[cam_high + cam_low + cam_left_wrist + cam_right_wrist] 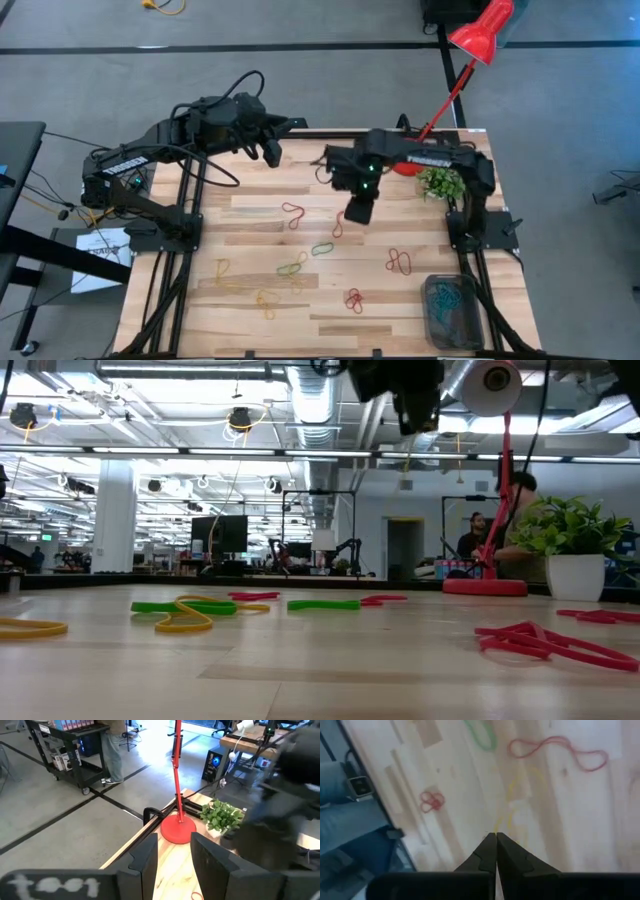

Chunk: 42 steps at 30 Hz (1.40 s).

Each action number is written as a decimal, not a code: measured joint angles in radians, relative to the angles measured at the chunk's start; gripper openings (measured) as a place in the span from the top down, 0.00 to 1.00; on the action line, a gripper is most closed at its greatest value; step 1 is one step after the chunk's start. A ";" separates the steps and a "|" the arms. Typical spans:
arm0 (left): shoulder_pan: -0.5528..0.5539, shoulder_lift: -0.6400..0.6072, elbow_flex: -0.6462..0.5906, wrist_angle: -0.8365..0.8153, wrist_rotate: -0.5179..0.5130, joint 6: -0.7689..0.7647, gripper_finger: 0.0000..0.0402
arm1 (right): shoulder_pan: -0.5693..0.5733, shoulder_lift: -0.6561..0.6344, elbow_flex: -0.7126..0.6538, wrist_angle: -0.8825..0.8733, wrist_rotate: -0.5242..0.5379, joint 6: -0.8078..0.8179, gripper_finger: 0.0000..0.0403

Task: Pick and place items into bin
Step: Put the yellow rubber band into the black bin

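The right gripper [358,212] is seen raised over the middle of the wooden table [250,205], its jaws clenched; a thin yellow loop [512,815] appears pinched between the fingertips [490,845] in the right wrist view. The left gripper [271,152] is held at about ten o'clock near the far edge, jaws parted and empty. Loose loops are scattered across the boards: a red loop [292,213] at the centre, a green loop [322,248] just below it. The bin [452,311] is found at five o'clock, in the near right corner, with loops already inside.
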 joint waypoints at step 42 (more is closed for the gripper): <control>0.023 0.002 0.000 0.237 -0.077 0.181 0.74 | 1.115 -0.367 -0.443 0.110 0.179 2.016 1.00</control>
